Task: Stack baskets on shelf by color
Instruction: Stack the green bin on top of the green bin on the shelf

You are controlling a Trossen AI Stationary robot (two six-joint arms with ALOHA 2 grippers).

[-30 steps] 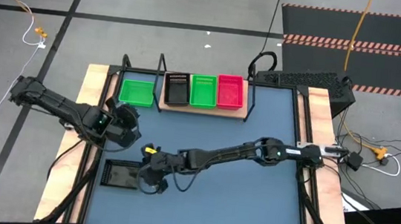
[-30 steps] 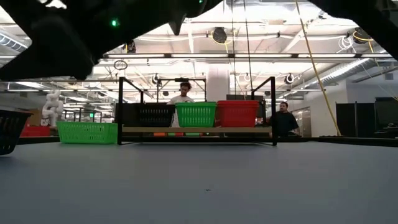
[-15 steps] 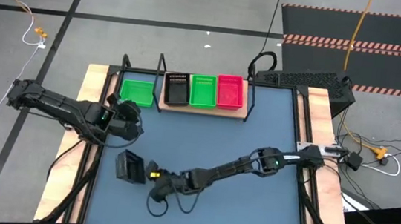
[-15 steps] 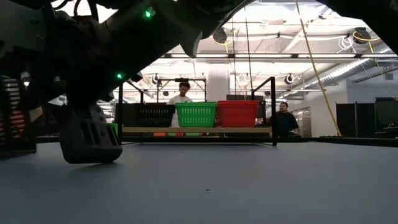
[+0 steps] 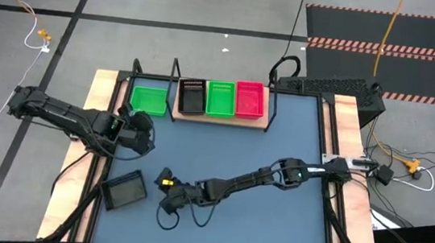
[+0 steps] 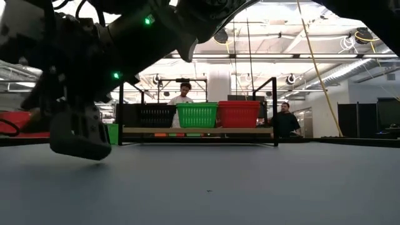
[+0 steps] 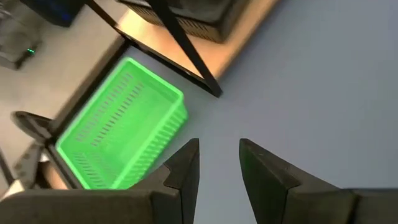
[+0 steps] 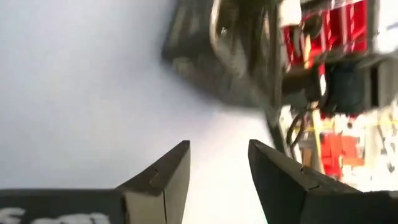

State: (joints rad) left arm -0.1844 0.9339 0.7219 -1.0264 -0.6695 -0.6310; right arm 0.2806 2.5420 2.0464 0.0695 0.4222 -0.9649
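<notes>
Blue-grey desk is carrying a black basket beside the open, empty right claw; left claw is hovering open

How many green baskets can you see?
2. One green basket sits on the shelf between the black and pink-red ones. The other green basket sits off the shelf's left end. More could be nested inside, hidden.
</notes>
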